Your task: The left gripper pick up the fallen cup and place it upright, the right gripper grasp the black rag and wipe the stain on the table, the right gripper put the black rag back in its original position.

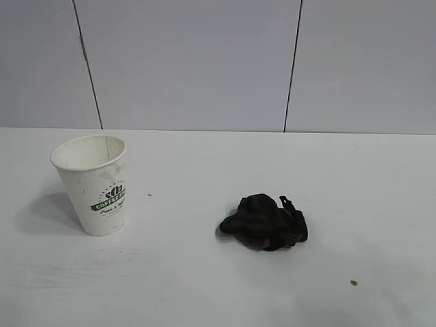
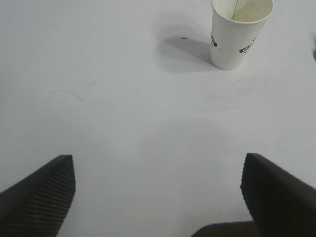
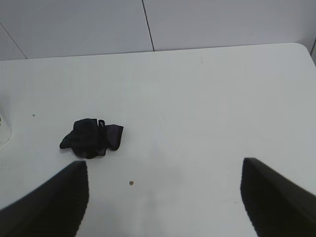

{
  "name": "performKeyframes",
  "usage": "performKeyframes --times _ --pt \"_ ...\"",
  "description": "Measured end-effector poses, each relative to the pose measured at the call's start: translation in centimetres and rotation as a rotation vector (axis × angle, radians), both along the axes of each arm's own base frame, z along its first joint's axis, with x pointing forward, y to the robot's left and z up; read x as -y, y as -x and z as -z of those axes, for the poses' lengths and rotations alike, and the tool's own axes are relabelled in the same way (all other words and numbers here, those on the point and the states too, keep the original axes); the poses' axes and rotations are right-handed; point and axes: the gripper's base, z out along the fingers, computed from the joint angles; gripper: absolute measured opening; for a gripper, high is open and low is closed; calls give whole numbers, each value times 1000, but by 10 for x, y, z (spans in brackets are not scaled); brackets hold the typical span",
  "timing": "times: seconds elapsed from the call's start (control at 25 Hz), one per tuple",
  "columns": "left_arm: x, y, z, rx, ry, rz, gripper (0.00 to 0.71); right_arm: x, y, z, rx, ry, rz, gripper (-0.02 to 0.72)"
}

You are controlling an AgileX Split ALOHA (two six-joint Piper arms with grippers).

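Note:
The white paper cup (image 1: 97, 184) with the green COFFEE logo stands upright on the left of the white table (image 1: 204, 286); the left wrist view shows the cup (image 2: 237, 32) far from my left gripper (image 2: 158, 165). That gripper is open, with bare table between its fingers. The crumpled black rag (image 1: 266, 222) lies right of the table's middle, and the right wrist view shows the rag (image 3: 91, 138) just beyond one finger of my right gripper (image 3: 164, 165). This gripper is open too and holds nothing. A small dark stain shows on the table. Neither arm appears in the exterior view.
The stain, a tiny dark speck (image 1: 353, 283), lies near the front right of the table; the same speck (image 3: 131, 182) sits between the right gripper's fingers. A pale grey panelled wall (image 1: 204, 61) runs behind the table. The table's rounded far corner (image 3: 302, 47) shows in the right wrist view.

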Motion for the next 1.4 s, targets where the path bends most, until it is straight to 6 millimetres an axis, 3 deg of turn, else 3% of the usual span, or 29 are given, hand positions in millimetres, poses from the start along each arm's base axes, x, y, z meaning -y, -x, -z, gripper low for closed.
performKeyframes --times 0.4,0.76,1.0,1.4 --pt "0 0 0 0 0 0 654 -1 5 -2 -42 -16 -1 578" --pt "0 0 0 0 0 0 654 0 12 11 -180 21 -4 578" --pt "0 0 0 0 0 0 654 0 23 12 -111 25 0 578" --pt "0 0 0 0 0 0 654 2 23 12 -111 16 29 578"
